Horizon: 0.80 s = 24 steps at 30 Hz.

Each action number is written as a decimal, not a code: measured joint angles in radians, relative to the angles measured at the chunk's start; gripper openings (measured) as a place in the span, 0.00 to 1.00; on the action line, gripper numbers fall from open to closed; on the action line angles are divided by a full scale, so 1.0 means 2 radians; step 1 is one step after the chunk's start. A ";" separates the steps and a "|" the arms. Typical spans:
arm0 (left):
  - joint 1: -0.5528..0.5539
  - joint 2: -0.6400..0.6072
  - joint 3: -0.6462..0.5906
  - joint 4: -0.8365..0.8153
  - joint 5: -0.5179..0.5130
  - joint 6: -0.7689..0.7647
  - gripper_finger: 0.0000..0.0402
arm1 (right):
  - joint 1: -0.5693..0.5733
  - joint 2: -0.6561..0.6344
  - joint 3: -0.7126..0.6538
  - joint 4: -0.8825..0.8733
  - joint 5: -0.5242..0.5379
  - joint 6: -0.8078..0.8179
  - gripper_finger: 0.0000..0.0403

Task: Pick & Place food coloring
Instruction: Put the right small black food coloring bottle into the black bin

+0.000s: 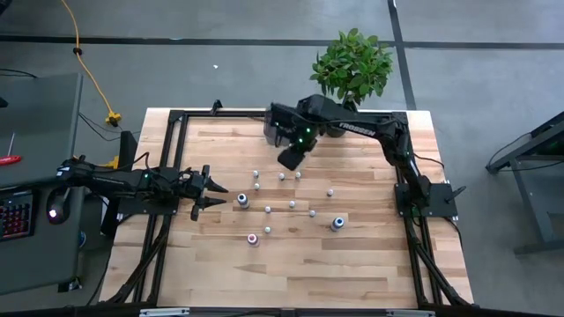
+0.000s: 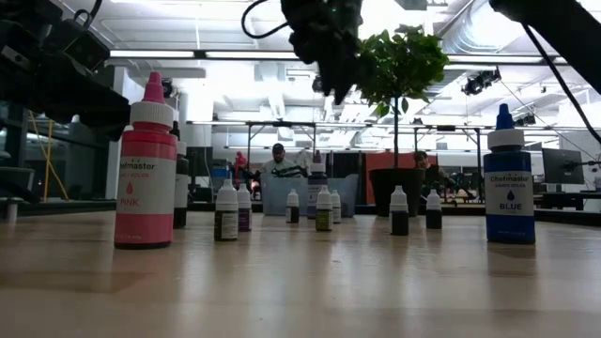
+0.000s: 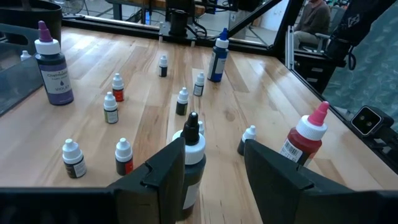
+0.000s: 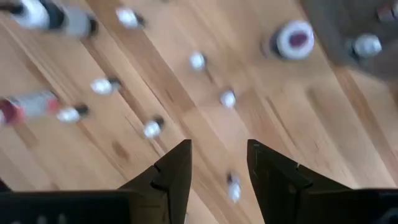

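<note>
The food coloring bottles stand upright on the wooden table. Several tiny white-capped ones [image 1: 292, 204] are spread over the middle. Among them stand a larger pink bottle [image 2: 146, 169], a blue one [image 2: 508, 183] and a black-tipped one [image 3: 193, 155]. A purple bottle [image 3: 53, 65] stands farther back beside the grey tray [image 3: 12, 81]. My right gripper [image 4: 217, 168] hangs open, high over the far middle of the table, pointing down, with nothing between its fingers. My left gripper [image 3: 214, 168] rests open and level at the table's left, the black-tipped bottle just ahead of its fingertips.
A potted green plant [image 1: 352, 66] stands at the far edge behind the right arm [image 1: 379, 132]. The grey tray [image 1: 275, 123] lies partly under that arm, and one tiny bottle [image 4: 367, 45] shows in it. People sit in the room beyond the table.
</note>
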 joint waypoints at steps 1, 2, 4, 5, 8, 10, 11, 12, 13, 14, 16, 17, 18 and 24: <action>0.000 0.000 0.000 0.000 0.000 0.000 0.41 | 0.005 -0.002 -0.005 -0.002 0.005 0.002 0.36; 0.000 0.000 0.000 0.000 0.000 0.000 0.41 | 0.008 -0.007 -0.015 0.001 0.007 0.007 0.36; 0.000 0.000 0.000 0.000 0.000 0.000 0.41 | 0.013 -0.021 -0.042 0.008 0.002 0.019 0.36; 0.000 0.000 0.000 0.000 0.000 0.000 0.41 | 0.015 -0.030 -0.057 0.007 0.004 0.025 0.36; 0.000 0.000 0.000 0.000 0.000 0.000 0.41 | 0.023 -0.065 -0.118 0.004 0.020 0.045 0.36; 0.000 0.000 0.000 0.000 0.000 0.000 0.41 | 0.027 -0.096 -0.171 0.017 0.031 0.062 0.36; 0.000 0.000 0.000 0.000 0.000 0.000 0.41 | 0.027 -0.113 -0.199 0.030 0.032 0.073 0.36; 0.000 0.000 0.000 0.000 0.000 0.000 0.41 | 0.027 -0.134 -0.229 0.044 0.035 0.084 0.36; 0.000 0.000 0.000 0.000 0.000 0.000 0.41 | 0.027 -0.153 -0.257 0.060 0.036 0.099 0.36; 0.000 0.000 0.000 0.000 0.000 0.000 0.41 | 0.027 -0.173 -0.286 0.076 0.040 0.113 0.36; 0.000 0.000 0.000 0.000 0.000 0.000 0.41 | 0.026 -0.210 -0.343 0.105 0.041 0.141 0.36; 0.000 0.000 0.000 0.000 0.000 0.000 0.41 | 0.026 -0.227 -0.370 0.120 0.043 0.155 0.36; 0.000 0.000 0.000 0.000 0.000 0.000 0.41 | 0.025 -0.242 -0.396 0.135 0.042 0.169 0.36; 0.000 0.000 0.000 0.000 0.000 0.000 0.41 | 0.035 -0.301 -0.524 0.206 0.032 0.233 0.36</action>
